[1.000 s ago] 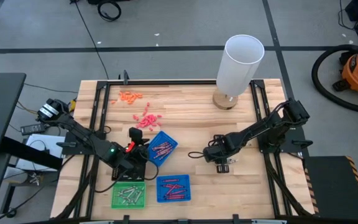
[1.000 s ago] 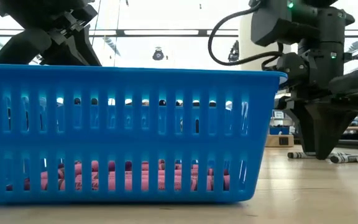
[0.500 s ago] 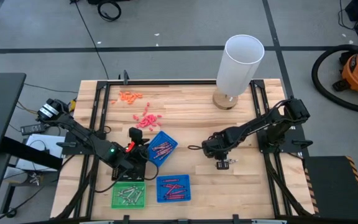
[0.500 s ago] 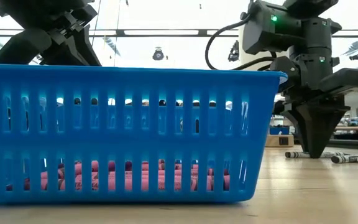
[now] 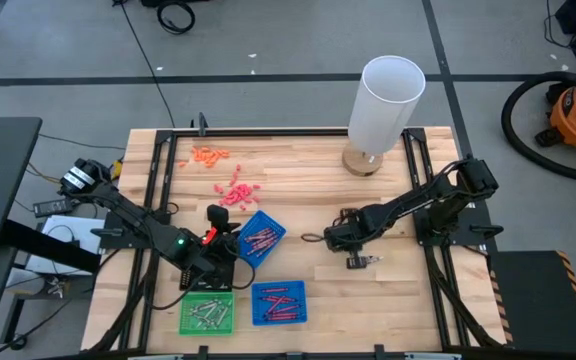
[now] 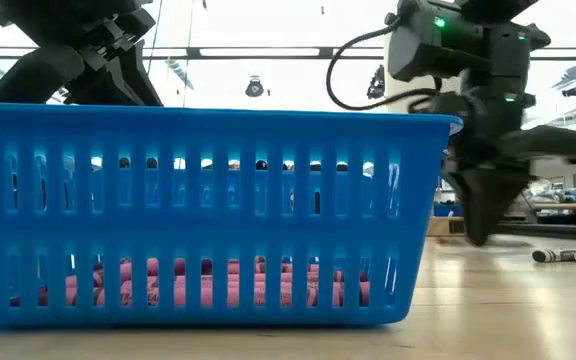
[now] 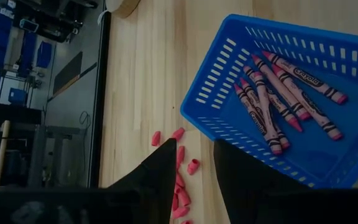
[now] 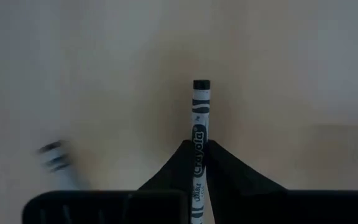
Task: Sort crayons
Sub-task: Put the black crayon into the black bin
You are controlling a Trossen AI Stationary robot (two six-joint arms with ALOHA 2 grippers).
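From above, the table (image 5: pixel 388 300) carries three small trays: a green tray (image 5: pixel 206 313) of grey crayons, a blue tray (image 5: pixel 279 303) of red ones, and a tilted blue tray (image 5: pixel 260 237) beside the left gripper (image 5: pixel 220 240). The right gripper (image 5: pixel 340 240) sits mid-table, with one loose crayon (image 5: pixel 359 262) just beside it.

At table height, more strays (image 6: pixel 566 255) lie beyond the blue tray's wall.

Past the left wrist, parted empty fingers hover near the tilted tray's red crayons (image 7: pixel 284 99).

Past the right wrist, the fingers are clamped on a grey crayon (image 8: pixel 199 134), another lying blurred nearby.

Sorting looks mostly done, I'd say; this crayon and a few strays remain.
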